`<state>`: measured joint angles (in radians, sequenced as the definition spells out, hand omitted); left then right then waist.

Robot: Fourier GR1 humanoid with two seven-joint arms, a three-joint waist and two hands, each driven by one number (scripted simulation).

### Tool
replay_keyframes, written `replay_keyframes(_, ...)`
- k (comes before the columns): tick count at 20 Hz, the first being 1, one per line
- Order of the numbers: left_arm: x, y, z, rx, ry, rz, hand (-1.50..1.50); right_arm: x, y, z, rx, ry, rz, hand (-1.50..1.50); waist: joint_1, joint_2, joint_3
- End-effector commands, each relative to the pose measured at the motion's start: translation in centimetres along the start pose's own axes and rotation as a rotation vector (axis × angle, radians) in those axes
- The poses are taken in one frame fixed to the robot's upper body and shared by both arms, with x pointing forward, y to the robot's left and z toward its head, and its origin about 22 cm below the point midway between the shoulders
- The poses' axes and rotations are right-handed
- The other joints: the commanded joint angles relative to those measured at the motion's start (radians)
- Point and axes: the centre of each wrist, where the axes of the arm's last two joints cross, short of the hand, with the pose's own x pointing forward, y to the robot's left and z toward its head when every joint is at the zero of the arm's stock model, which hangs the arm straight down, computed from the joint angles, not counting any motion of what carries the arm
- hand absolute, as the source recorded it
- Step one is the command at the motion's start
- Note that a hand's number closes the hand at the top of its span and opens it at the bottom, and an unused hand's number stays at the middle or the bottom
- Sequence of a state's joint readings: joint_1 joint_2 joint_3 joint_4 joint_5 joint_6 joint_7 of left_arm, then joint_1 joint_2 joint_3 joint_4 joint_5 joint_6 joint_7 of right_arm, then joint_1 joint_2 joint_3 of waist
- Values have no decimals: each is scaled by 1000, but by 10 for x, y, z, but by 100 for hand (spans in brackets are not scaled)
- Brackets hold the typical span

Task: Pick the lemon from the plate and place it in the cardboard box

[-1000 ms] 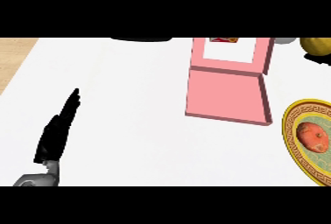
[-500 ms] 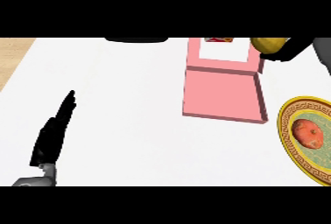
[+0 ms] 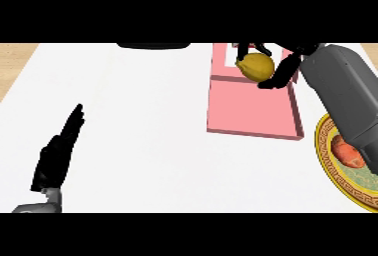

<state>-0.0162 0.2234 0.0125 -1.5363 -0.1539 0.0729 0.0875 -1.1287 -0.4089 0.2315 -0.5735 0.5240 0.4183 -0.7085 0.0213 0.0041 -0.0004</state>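
Carrying step: right hand (image 3: pixel 277 70), fingers curled round the lemon (image 3: pixel 255 66), holds it above the far end of the pink cardboard box (image 3: pixel 251 107). Left hand (image 3: pixel 57 152) rests flat, fingers straight, holding nothing. Next move, by judgement: lower into the box, then uncurl the fingers.

Steep head-height view over counter (image 3: pixel 148 140)

White counter top (image 3: pixel 162 125) fills most of the view, plain and evenly lit, no hard shadows. Light wood surface (image 3: pixel 16 54) shows at the top left corner and a strip (image 3: pixel 368 47) at top right. Dark object (image 3: pixel 153 45) sits at the counter's far edge, cut off.
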Motion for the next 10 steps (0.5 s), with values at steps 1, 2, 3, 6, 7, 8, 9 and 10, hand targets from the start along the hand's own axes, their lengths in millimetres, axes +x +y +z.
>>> replay_keyframes(1,11,-7,-6,-11,-8,-3,0,1,44,-34,62,20,-71,-150,7,4,0)
replay_keyframes(2,2,-1,8,-4,-24,-6,0,-6,48,-26,76,36,-86,-150,5,1,0)
replay_keyframes(3,4,4,-16,-8,-1,-8,0,-6,66,-32,66,15,-80,-150,-5,3,0)
replay_keyframes(6,1,-3,4,5,-7,-12,0,5,67,-52,57,2,-141,-150,3,1,0)
replay_keyframes(7,-2,0,7,7,-11,-14,0,-9,54,-31,49,7,-162,-150,3,2,1)
replay_keyframes(8,5,8,10,8,19,-5,0,-8,46,-26,23,-16,-201,-150,-3,-2,1)
replay_keyframes(9,-8,9,5,15,-8,-1,0,-12,75,-32,-17,-21,-256,-150,-1,2,0)
replay_keyframes(10,-6,-3,1,-4,11,1,0,-11,61,-35,-82,-10,-308,-150,4,6,1)
